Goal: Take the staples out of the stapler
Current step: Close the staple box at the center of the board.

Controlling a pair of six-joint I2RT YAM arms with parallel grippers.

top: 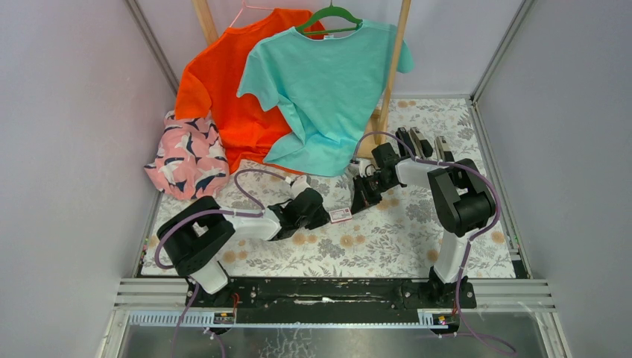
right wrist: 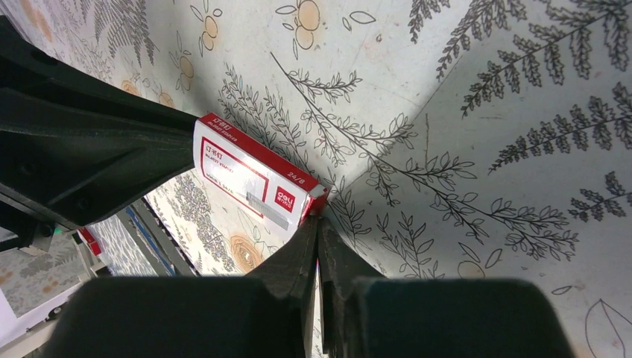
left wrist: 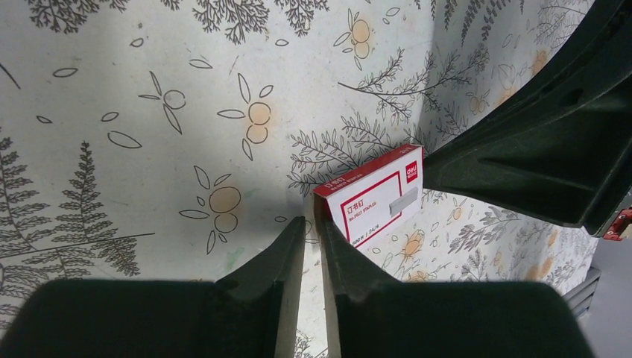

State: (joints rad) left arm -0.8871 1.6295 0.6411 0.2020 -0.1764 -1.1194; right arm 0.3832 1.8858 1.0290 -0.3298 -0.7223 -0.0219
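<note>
The stapler (top: 422, 144) lies at the back right of the table, black with pale metal parts, behind my right arm. The small white-and-red box (top: 340, 215) of staples lies between my two grippers. My left gripper (left wrist: 313, 220) is shut to a thin slit with nothing in it, its right fingertip against the box (left wrist: 373, 198) end. My right gripper (right wrist: 319, 221) is shut, its tips pinching the red end flap of the box (right wrist: 250, 175). In the top view the left gripper (top: 326, 216) and right gripper (top: 355, 207) face each other across the box.
An orange shirt (top: 223, 97) and a teal shirt (top: 328, 89) hang on a wooden rack at the back. A pink patterned bundle (top: 186, 160) lies at the back left. Grey walls close in both sides of the floral tablecloth (top: 387, 239).
</note>
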